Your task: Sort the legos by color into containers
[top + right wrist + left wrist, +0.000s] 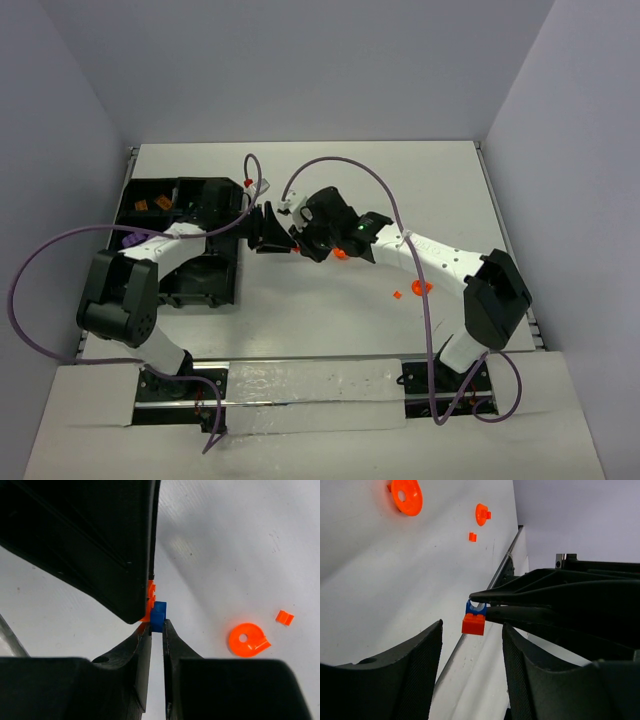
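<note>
White desk (400, 180); black tray (200, 288) holds orange bricks (150, 203) in far cell, purple piece (130, 240) nearer. Right fingers (145, 641) pinch blue brick (158, 616); left fingers (420, 655) apart around it.

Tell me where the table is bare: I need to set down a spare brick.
Bare: the far right of the table, behind the right arm; the near strip between tray and loose orange pieces. Crowded: the middle, where both jaws meet at the blue brick.

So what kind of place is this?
Probably a robot lab test cell, not a home: a white table, blank grey walls around it, left arm and right arm bolted at its edge.
</note>
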Controlling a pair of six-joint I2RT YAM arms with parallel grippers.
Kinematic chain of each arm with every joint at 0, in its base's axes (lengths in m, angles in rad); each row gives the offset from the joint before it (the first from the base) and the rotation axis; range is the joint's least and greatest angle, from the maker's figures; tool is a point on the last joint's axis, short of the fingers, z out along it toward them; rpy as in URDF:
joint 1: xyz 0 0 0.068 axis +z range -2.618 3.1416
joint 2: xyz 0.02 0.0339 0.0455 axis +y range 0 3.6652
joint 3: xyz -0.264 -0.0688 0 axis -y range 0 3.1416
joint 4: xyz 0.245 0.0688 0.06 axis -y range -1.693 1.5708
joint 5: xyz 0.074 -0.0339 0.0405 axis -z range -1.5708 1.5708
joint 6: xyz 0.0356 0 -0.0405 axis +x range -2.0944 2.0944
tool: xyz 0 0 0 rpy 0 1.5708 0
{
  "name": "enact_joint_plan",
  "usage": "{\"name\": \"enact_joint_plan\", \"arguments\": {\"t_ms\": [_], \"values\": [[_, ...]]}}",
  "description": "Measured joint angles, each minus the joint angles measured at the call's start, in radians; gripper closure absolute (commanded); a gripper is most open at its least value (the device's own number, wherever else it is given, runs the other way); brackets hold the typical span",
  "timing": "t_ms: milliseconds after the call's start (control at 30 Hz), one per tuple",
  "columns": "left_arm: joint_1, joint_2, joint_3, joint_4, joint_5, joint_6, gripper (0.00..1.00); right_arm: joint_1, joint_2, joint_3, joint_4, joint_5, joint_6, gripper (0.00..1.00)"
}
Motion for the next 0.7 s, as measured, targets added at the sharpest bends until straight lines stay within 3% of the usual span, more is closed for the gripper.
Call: {"name": "enact_joint_plan", "arguments": {"t_ms": [67, 233, 700], "values": [[0.000, 0.005, 0.003, 0.000, -0.001, 0.000, 0.48, 0.005, 0.000, 0.001, 0.000, 0.000, 0.000, 1.00], [0.000, 0.006, 0.006, 0.001, -0.002, 0.000, 0.67, 0.014, 0.000, 0.005, -0.002, 0.000, -0.004, 1.00], [0.001, -0.005, 0.007, -0.014, -0.008, 0.044, 0.97, 0.023, 0.003, 0.006, -0.001, 0.046, -0.002, 1.00]]}}
